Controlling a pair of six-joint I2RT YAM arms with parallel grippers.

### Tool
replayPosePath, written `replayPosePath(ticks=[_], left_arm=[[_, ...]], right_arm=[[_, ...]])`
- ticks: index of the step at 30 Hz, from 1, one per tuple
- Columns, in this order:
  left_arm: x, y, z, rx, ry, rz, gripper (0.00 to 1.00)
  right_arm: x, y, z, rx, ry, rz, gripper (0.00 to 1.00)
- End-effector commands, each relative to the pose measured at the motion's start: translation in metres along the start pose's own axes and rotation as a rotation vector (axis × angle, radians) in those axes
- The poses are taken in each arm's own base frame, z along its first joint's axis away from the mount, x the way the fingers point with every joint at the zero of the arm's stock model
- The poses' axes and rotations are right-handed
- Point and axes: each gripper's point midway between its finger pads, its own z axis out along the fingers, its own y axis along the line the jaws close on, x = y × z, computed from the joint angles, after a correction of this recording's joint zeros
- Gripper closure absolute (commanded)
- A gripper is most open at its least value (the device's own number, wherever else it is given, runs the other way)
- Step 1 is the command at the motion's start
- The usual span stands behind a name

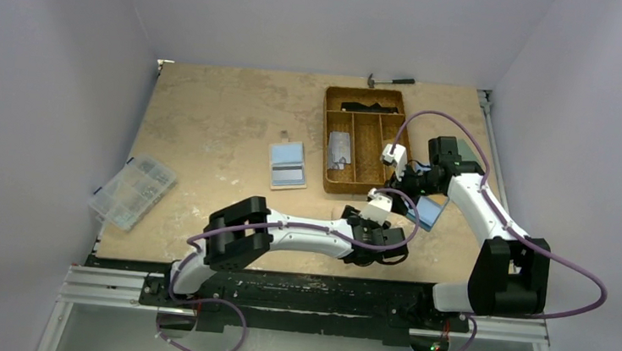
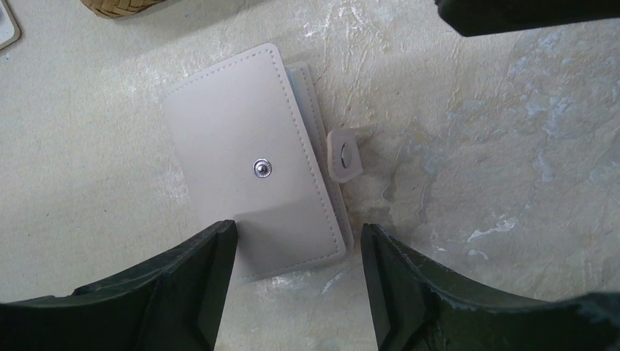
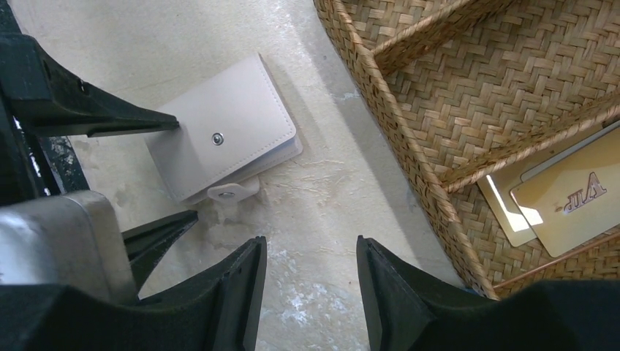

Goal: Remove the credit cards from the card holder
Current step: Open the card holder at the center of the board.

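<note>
Above the desk (image 1: 209, 133), the overhead camera shows my left arm folded low at the elbow and stretched rightward along the near edge. My left hand (image 1: 397, 236) ends just beside the card holder (image 1: 430, 211), a pale flat piece lying off the near side of the woven tray (image 1: 325, 143). My right arm rises from its base, leans out over the desk and bends back at the wrist. That leaves my right hand (image 1: 413, 184) pointing down between tray and holder, close to my left hand.

At my left wrist, the hand (image 2: 298, 256) is open and tipped down over the holder (image 2: 252, 157). The holder lies shut and flat, snap stud (image 2: 262, 168) up, its strap tab (image 2: 345, 153) loose at the side. My fingers (image 2: 197, 285) stand one on each side of its near end. One overlaps a corner, and I cannot tell whether either presses on it. Edges of inner leaves peek out along one long side.

At my right wrist, the hand (image 3: 311, 274) is open too, fingers apart over bare desk with nothing between them. Ahead lies the holder (image 3: 223, 139), with my left hand's fingers (image 3: 95, 110) on both sides of it. The tray's wall (image 3: 395, 117) runs nearby, and gold cards (image 3: 563, 201) lie in one compartment.
</note>
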Motion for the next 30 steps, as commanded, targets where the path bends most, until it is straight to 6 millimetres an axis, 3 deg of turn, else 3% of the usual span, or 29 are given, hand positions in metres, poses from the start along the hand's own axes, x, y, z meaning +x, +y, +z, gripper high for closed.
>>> replayPosePath(ticks=[1, 9, 13, 15, 22, 30], left_arm=[[-0.009, 0.001, 0.002, -0.051, -0.029, 0.002, 0.33], [-0.003, 0.013, 0.012, -0.157, -0.032, 0.034, 0.35], [-0.007, 0.022, 0.008, -0.197, -0.044, 0.039, 0.64], [-0.012, 0.024, 0.004, -0.195, -0.055, 0.028, 0.72], [-0.028, 0.025, -0.021, -0.075, -0.080, -0.063, 0.87], [-0.052, 0.046, -0.054, 0.150, -0.134, -0.292, 0.99]], right_arm=[[-0.012, -0.008, -0.007, 0.038, -0.027, -0.019, 0.44], [-0.011, -0.008, -0.007, 0.034, -0.025, -0.016, 0.44], [-0.009, -0.007, -0.006, 0.026, -0.019, -0.016, 0.44], [-0.009, -0.006, -0.006, 0.019, -0.015, -0.017, 0.44], [-0.006, -0.005, -0.006, 0.012, -0.009, -0.019, 0.45], [-0.007, 0.004, -0.005, -0.029, -0.020, -0.046, 0.45]])
